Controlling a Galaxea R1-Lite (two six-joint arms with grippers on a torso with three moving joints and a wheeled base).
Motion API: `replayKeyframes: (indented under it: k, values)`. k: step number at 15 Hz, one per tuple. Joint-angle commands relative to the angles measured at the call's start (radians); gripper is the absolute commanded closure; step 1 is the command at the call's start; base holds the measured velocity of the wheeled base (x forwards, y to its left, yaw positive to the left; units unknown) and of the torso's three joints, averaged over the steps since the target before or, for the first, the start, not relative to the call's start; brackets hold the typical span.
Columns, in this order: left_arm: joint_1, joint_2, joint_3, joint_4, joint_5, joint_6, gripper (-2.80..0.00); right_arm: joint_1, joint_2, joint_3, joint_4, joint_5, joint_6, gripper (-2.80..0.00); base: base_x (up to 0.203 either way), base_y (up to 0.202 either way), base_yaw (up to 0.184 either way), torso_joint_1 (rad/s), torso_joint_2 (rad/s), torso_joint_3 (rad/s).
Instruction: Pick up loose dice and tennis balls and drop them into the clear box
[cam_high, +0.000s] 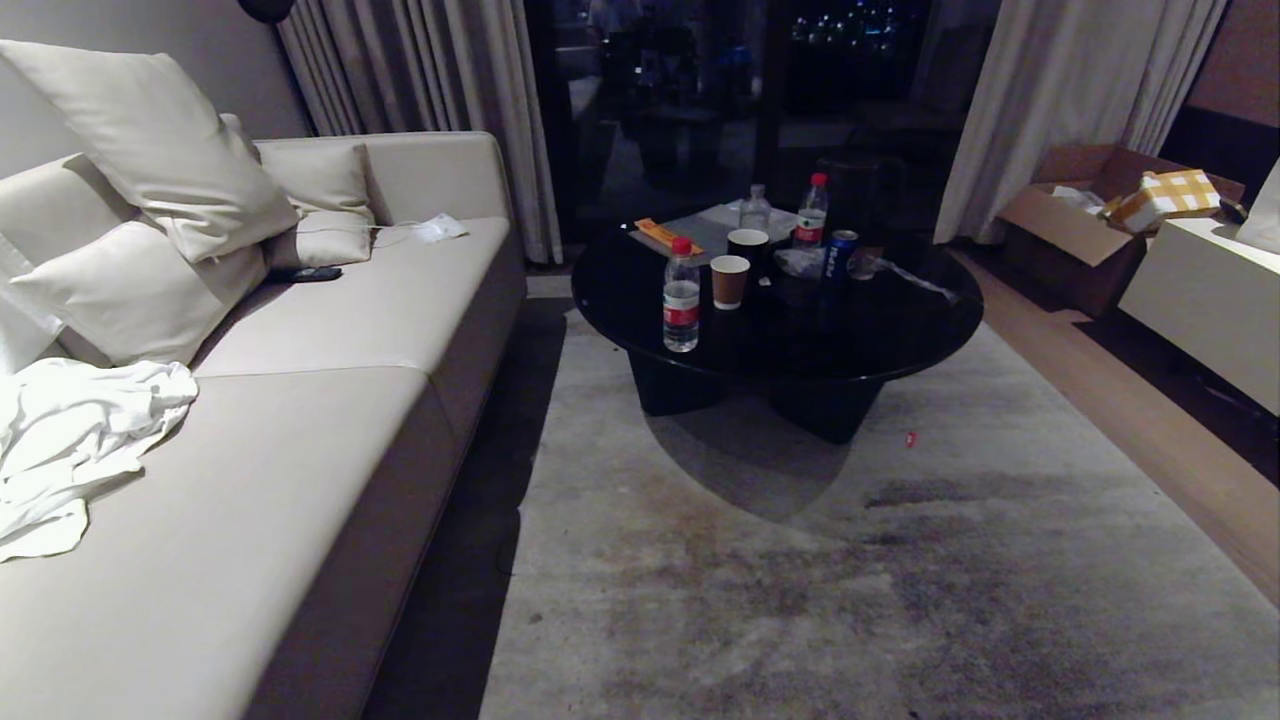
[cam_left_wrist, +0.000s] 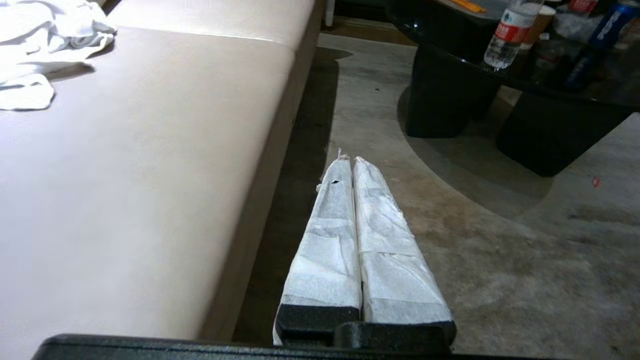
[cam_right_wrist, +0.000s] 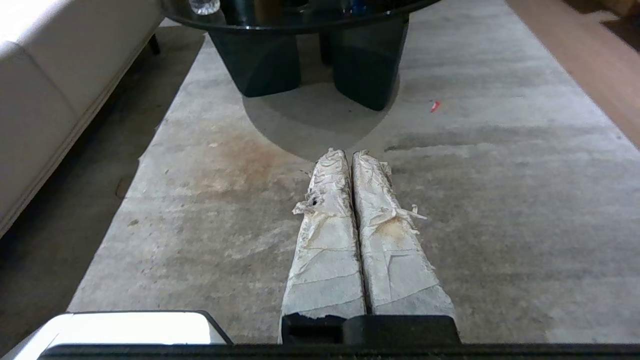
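Search phase: left gripper and right gripper both pinched shut, empty, low over the rug, no dice, balls or clear box anywhere in frame, so next comes scouting.

Long tapered fingers wrapped in white tape, on black mounts.

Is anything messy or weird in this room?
A little. A white cloth lies crumpled on the sofa, a tiny red scrap sits on the stained rug, and the right gripper wears torn, frayed wrapping.
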Motion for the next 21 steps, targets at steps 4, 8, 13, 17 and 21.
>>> replayKeyframes:
  k: [4, 8, 13, 17, 21]
  values:
    - [0.000, 0.002, 0.002, 0.003, -0.007, 0.063, 0.00, 0.000, 0.002, 0.000, 0.001, 0.000, 0.000, 0.00, -0.142, 0.001, 0.003, 0.000, 0.00, 0.003]
    - [0.000, 0.002, 0.002, 0.003, -0.008, 0.066, 0.00, 0.000, 0.002, 0.000, 0.001, 0.000, 0.000, 0.00, -0.184, 0.000, 0.000, 0.003, 0.00, 0.003]
    - [0.000, 0.002, 0.002, 0.002, -0.010, 0.068, 0.00, 0.000, 0.002, 0.000, 0.001, 0.000, 0.000, 0.00, -0.055, 0.000, -0.001, 0.001, 0.00, 0.002]
    - [-0.001, 0.002, 0.002, 0.002, -0.010, 0.069, 0.00, 0.000, 0.002, 0.000, 0.001, 0.000, 0.000, 0.00, -0.117, 0.000, 0.000, 0.001, 0.00, 0.002]
    - [0.000, 0.002, 0.002, 0.003, -0.010, 0.068, 0.00, 0.000, 0.002, 0.000, 0.001, 0.000, 0.000, 0.00, -0.185, 0.000, -0.001, 0.003, 0.00, 0.001]
